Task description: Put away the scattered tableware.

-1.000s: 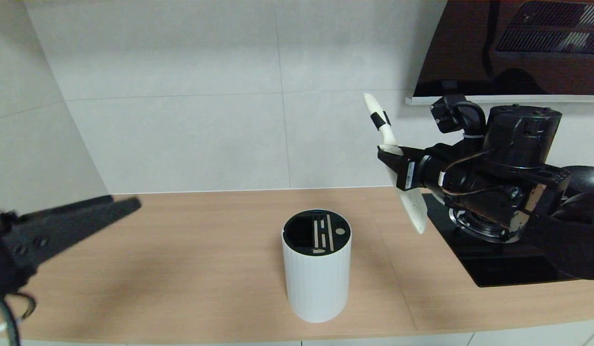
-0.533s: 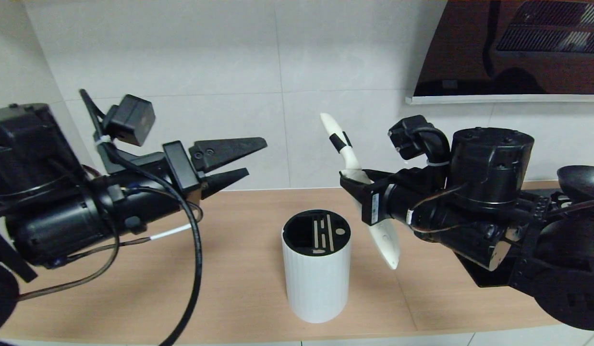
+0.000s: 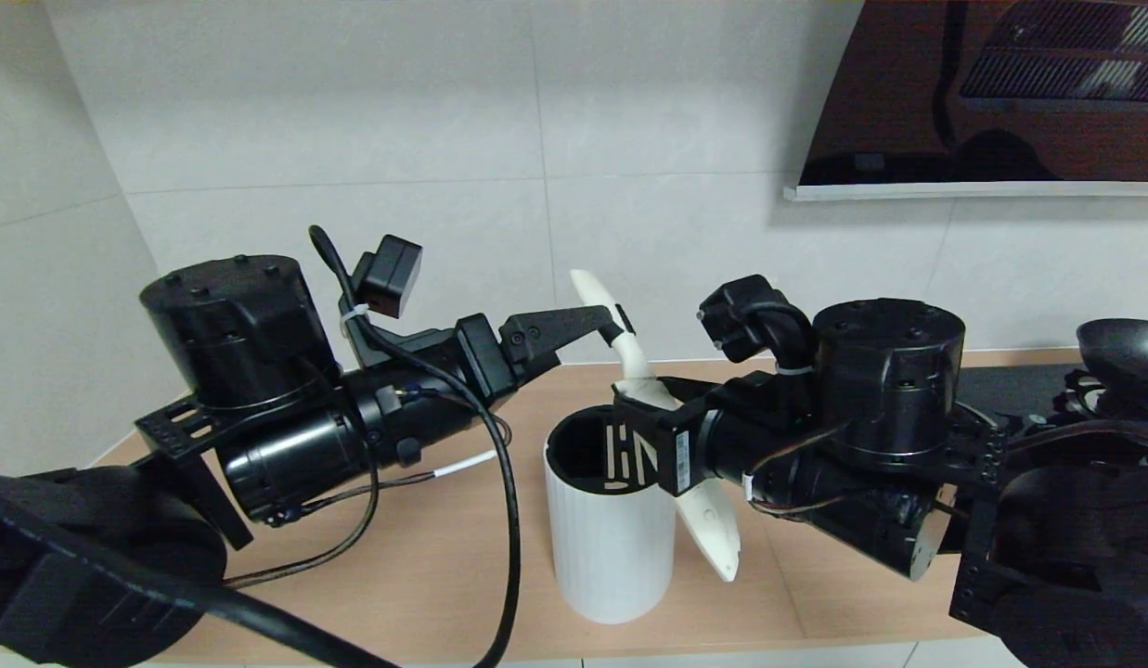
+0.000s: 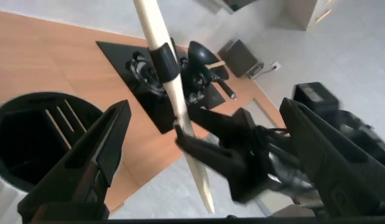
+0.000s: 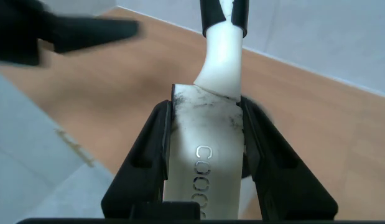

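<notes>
Both arms have moved inward: our right gripper [image 3: 662, 436], pinching the white spatula [image 3: 637, 357] at its neck, is now at the rim of the white holder [image 3: 611, 547] — the blade hanging outside its wall. Our left gripper [image 4: 204, 112] is spread wide, one finger on each side of the handle.

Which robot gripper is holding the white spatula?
The right gripper, shut on the middle of the white spatula. The left gripper is open near the handle.
</notes>
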Controlling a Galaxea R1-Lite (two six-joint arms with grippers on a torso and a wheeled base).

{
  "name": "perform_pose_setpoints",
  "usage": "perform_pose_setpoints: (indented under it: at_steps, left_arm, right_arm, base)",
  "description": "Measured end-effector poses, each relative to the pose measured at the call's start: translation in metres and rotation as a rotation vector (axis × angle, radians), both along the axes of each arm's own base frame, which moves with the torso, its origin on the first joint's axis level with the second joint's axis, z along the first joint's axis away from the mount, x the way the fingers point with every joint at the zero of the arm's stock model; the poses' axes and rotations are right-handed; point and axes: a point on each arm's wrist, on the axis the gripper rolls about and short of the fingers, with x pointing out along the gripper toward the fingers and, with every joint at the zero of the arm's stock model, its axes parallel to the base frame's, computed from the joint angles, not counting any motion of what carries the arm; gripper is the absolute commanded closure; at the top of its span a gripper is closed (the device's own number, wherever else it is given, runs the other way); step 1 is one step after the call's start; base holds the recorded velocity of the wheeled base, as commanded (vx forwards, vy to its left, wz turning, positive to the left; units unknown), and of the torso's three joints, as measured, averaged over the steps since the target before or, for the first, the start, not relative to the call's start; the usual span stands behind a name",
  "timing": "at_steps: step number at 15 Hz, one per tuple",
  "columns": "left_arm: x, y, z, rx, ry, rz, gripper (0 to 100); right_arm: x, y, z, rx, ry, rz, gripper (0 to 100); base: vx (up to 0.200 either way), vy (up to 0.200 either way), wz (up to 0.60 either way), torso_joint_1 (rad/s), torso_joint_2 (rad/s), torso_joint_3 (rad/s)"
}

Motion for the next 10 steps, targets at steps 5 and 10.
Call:
perform_pose_setpoints:
  at_steps: [5,10]
  left_arm:
    - [0.012,-0.007,-0.014,-0.004,-0.008,0.024,0]
    - [0.020,-0.012,-0.021,0.004,0.006,0.041,0]
  right_arm:
    - [-0.006,0.007,0.000,0.021,0.017,0.023,100]
    - [-0.018,0.016,-0.003,0.033,0.043,0.067,100]
  base:
    - [0.000,0.000,0.00,0.000,0.00,0.000]
    - [0.000,0.000,0.00,0.000,0.00,0.000]
